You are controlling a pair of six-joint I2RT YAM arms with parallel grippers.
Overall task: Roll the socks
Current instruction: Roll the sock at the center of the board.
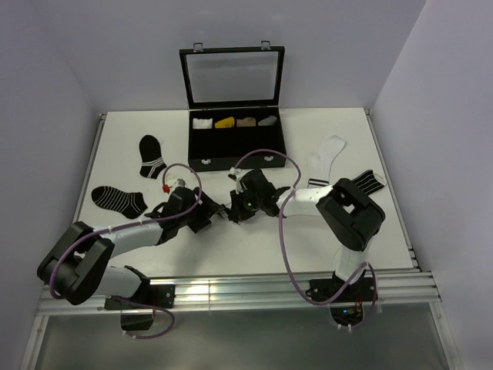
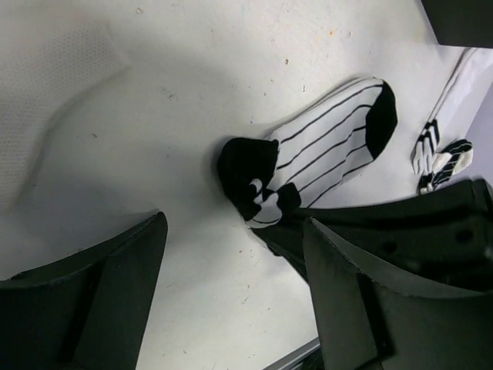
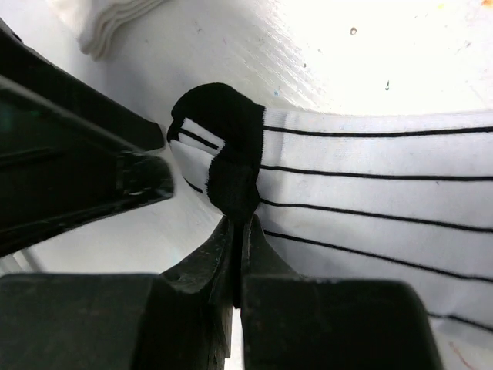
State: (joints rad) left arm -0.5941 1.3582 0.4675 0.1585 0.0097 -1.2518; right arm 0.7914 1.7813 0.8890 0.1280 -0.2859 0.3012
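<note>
The right gripper [image 3: 237,225] is closed on the partly rolled black end of the striped sock [image 3: 370,193]. The left gripper [image 2: 233,231] stands wide open and empty above the worktop [image 2: 192,85].

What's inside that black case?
The case holds a white bundle, yellow bundle, tan bundle and grey bundle in its back row. Its front compartments are too dark to tell.

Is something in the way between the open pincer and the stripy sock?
No loose thing lies between them. The left pincer is open and faces the striped sock, with only white table in the gap. The right pincer is close by, shut on the sock's black cuff end.
</note>
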